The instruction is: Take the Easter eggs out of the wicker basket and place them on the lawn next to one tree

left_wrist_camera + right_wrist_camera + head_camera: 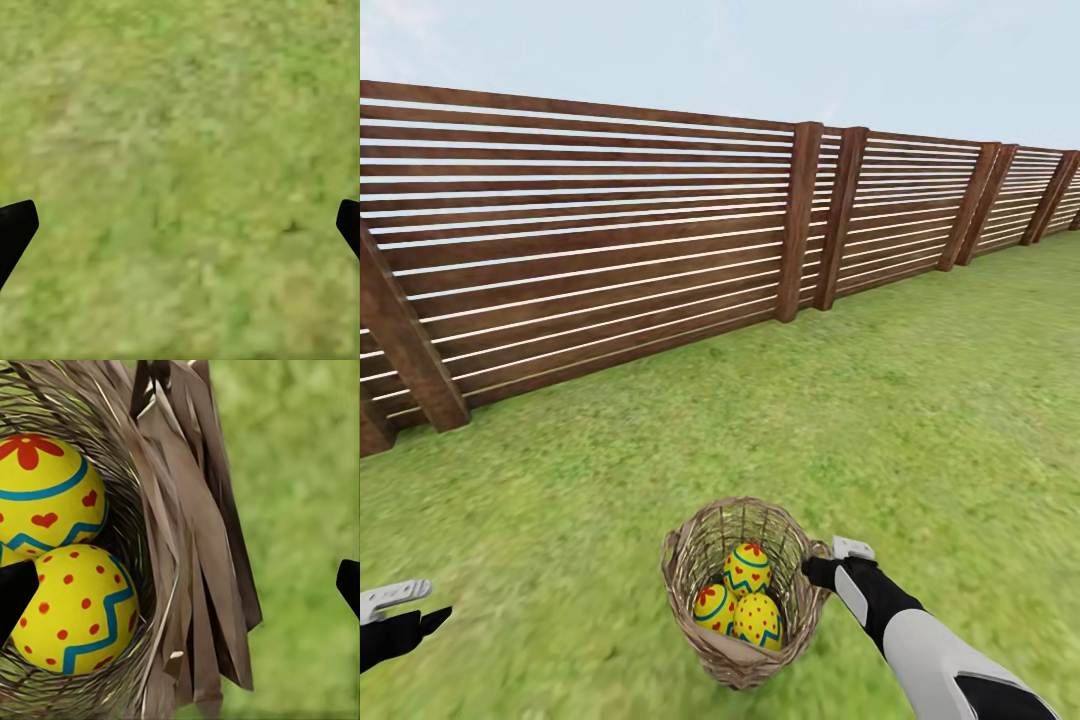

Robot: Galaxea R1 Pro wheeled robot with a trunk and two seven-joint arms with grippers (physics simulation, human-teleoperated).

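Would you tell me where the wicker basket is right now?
In the head view the wicker basket stands on the lawn low at centre, beside the right gripper, holding three Easter eggs.

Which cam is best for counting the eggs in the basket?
Head view: all three Easter eggs sit unobstructed inside the wicker basket. The right wrist view is closer but catches just two eggs, with the basket wall crossing the frame. The left wrist view looks at lawn between its fingertips.
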